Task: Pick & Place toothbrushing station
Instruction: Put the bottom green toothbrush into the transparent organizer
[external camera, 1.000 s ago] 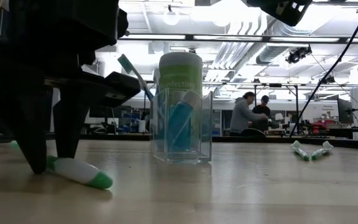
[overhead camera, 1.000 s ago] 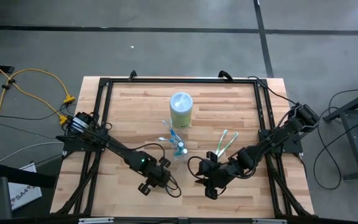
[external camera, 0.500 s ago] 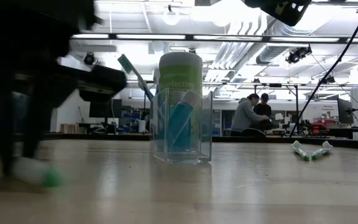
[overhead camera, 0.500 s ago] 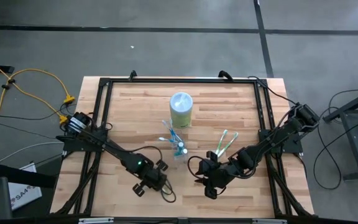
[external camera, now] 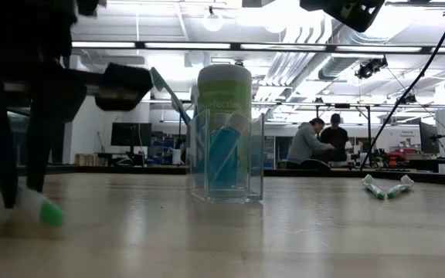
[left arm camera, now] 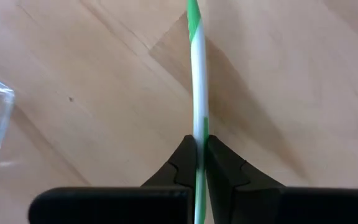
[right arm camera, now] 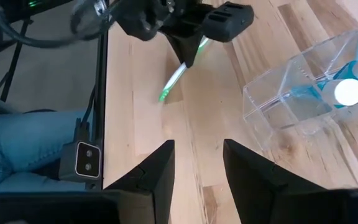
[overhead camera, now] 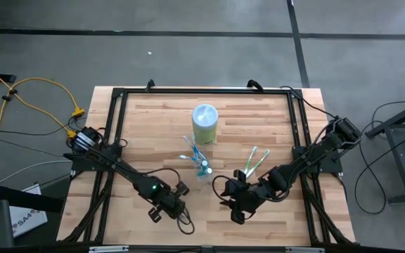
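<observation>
A wooden table (overhead camera: pixel 245 119) fills the centre of the high view. A green-and-white canister (overhead camera: pixel 204 123) stands above centre. Just below it sits the clear tumbler (overhead camera: pixel 201 169) holding blue items. At lower left, the left gripper (left arm camera: pixel 197 149) is clamped on a green-and-white toothbrush (left arm camera: pixel 197 93). At lower centre-right, the right gripper (right arm camera: pixel 196 155) hangs, fingers apart. Two more toothbrushes (overhead camera: pixel 254 161) lie right of the tumbler.

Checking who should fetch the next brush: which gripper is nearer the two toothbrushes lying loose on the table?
The right gripper. It sits just in front of the pair of toothbrushes, jaws open. The left gripper is farther off, beyond the clear tumbler, shut on a green toothbrush.
</observation>
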Controlling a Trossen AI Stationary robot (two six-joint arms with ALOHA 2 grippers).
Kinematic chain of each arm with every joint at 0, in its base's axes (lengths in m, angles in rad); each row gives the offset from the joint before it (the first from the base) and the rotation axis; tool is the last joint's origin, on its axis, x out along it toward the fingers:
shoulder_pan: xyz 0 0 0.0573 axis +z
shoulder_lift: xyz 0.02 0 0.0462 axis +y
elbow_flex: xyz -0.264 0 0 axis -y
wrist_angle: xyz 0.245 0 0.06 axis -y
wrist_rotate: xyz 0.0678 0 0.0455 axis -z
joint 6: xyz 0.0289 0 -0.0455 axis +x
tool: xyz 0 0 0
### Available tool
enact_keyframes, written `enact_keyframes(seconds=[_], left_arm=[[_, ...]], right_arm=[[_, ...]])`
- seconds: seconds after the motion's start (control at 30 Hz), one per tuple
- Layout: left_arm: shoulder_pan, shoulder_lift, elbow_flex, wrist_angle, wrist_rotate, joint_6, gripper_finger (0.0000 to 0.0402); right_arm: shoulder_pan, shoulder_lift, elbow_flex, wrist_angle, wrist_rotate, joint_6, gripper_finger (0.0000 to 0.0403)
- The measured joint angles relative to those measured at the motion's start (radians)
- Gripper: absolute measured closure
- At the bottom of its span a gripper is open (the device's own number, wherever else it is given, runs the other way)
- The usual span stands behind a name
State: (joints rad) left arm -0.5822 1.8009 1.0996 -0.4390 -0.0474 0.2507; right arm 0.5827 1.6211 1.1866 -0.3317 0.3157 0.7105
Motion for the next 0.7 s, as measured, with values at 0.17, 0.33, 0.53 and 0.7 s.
enact_keyframes(seconds=[0.17, 0.33, 0.53, 0.7], left_arm=[[-0.022, -0.056, 0.001, 0.002, -0.086, 0.024, 0.0396], [-0.055, -0.145, 0.002, 0.013, -0.204, 0.029, 0.0396], [-0.134, -0.255, 0.003, 0.057, -0.466, 0.089, 0.0396], [-0.199, -0.338, 0.004, 0.192, -0.642, 0.151, 0.0396]], right_arm=[[0.0, 0.0, 0.0, 0.013, 0.0, -0.006, 0.0274], [0.0, 0.0, 0.0, 0.049, 0.0, -0.037, 0.0274], [0.0, 0.0, 0.0, 0.135, 0.0, -0.125, 0.0274], [0.0, 0.0, 0.0, 0.206, 0.023, -0.254, 0.0274]])
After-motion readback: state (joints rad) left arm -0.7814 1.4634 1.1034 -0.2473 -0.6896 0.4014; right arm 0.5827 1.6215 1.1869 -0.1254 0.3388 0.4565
